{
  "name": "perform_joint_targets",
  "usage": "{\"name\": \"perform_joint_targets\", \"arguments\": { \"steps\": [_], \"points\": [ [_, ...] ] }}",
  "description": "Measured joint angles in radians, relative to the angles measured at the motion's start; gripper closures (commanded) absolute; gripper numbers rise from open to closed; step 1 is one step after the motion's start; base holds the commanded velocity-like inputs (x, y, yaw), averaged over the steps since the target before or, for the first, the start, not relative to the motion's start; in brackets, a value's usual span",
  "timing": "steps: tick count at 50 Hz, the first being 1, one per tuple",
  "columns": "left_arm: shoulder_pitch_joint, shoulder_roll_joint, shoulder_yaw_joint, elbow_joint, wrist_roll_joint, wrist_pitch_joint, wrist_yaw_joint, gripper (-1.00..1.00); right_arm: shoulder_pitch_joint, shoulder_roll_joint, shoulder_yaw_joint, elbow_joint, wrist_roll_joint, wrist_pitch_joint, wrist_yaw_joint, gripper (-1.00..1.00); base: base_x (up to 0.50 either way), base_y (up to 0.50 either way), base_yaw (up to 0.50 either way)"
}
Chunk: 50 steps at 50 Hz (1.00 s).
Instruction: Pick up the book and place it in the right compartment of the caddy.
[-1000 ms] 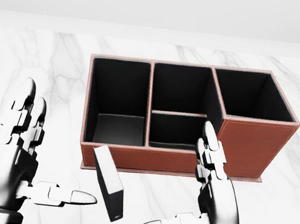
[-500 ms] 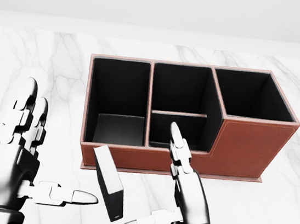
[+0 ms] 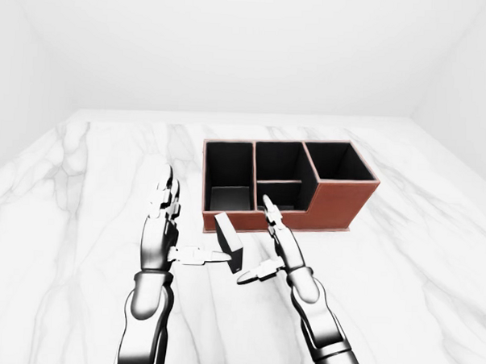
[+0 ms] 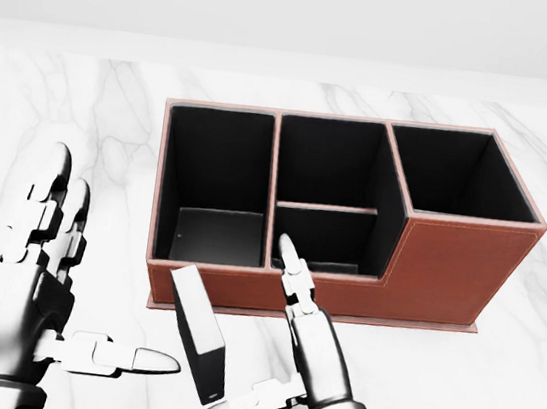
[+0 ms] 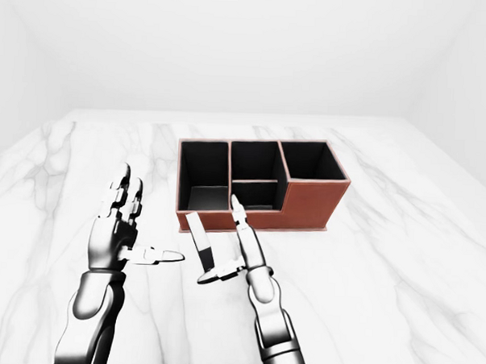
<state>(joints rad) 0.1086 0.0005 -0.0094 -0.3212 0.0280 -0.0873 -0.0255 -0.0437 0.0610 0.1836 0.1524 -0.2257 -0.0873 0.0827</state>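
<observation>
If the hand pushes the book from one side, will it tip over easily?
Probably yes. The book stands on a narrow edge on the marble table, so a sideways push would likely topple it. It looks stiff, like a hard slab, so it should not bend. Both the left hand and right hand are open beside it.

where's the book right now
In the head view the book stands on edge at bottom centre on the marble table, just below the caddy, between the open left hand and right hand.
</observation>
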Motion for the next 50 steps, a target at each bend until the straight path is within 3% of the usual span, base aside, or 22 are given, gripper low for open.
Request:
{"name": "perform_joint_targets", "arguments": {
  "steps": [50],
  "points": [
    [-0.001, 0.000, -0.008, 0.019, 0.005, 0.000, -0.003, -1.00, -0.133, 0.054, -0.001, 0.328, -0.095, 0.000, -0.036, -1.00, 0.00, 0.00, 0.00]
  ]
}}
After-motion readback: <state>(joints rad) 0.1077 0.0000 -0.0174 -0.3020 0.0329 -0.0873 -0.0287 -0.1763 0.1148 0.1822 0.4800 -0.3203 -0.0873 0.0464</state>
